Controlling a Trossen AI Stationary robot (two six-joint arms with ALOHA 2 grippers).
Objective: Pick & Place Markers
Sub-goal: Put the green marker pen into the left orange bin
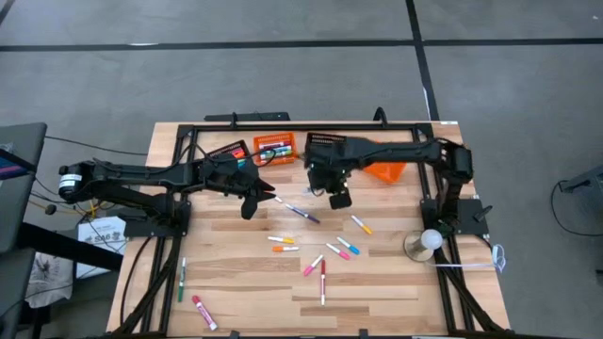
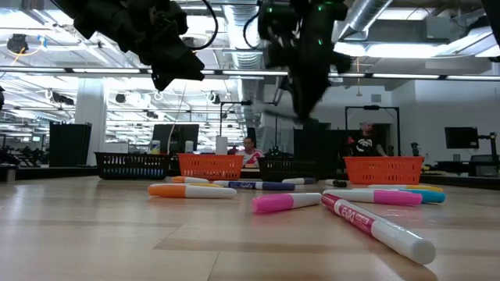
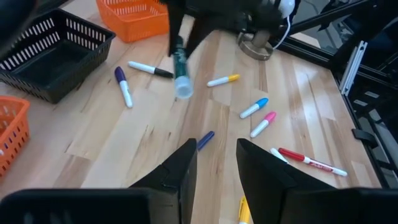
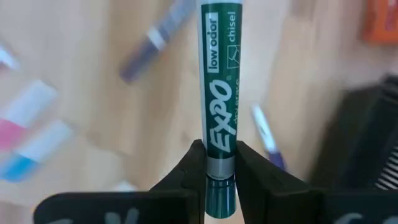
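Several markers lie scattered on the wooden table [image 1: 236,273], among them a purple one [image 1: 303,214], a yellow-capped one [image 1: 361,224] and a red one [image 1: 322,281]. My right gripper [image 1: 337,198] is above the table's middle, shut on a green Expo marker [image 4: 220,74], which also shows in the left wrist view [image 3: 180,68]. My left gripper [image 1: 251,205] hovers open and empty to its left, above the table; its fingers show apart in the left wrist view [image 3: 216,146]. My right gripper pinches the green marker between its two fingers near one end, at the grey band [image 4: 220,163]. The fingers lie across the marker, which sticks out sideways from the fingertips. The marker is about level and clear of the table.
Slotted baskets stand along the far side: black [image 1: 229,151], orange [image 1: 274,148] with markers in it, black [image 1: 325,143], orange [image 1: 384,169]. More markers lie near the left front edge [image 1: 182,280]. A round lamp base [image 1: 424,245] stands at the right.
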